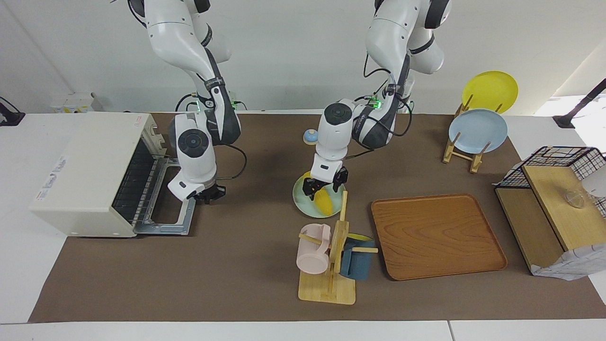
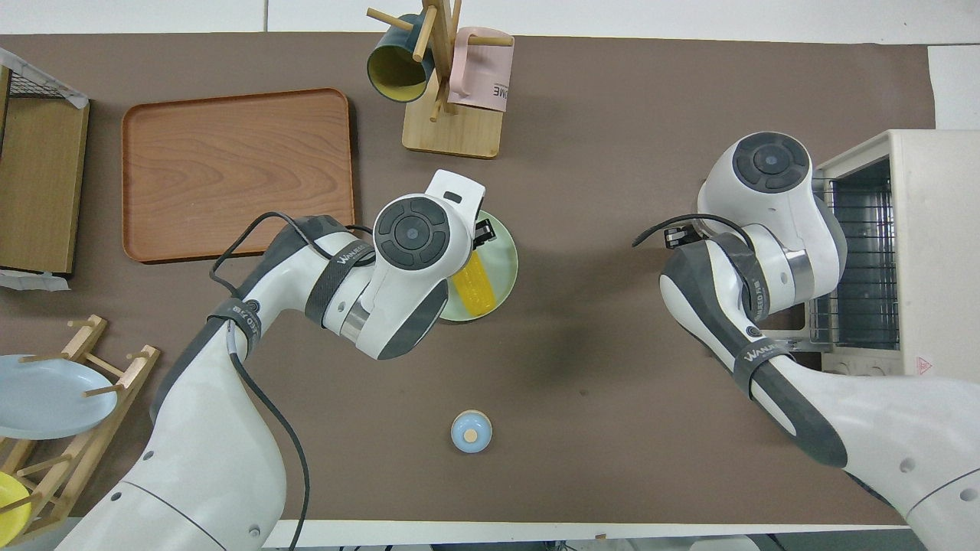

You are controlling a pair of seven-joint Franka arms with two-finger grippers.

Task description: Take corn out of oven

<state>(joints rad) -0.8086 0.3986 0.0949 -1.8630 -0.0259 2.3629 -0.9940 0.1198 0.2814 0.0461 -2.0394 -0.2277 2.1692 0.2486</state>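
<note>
Yellow corn point(image 1: 325, 202) lies half-hidden under the left gripper point(image 1: 323, 185), jaws spread; right gripper's point(image 1: 211, 194) jaws unreadable.

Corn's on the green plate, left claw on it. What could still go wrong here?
1. The left claw sits low around the corn on the pale green plate; lifting off could drag or roll the cob off the plate.
2. The mug rack stands just beside the plate; a retreat that way might clip it.
3. The oven door is down, with the right claw just past its outer edge.
</note>
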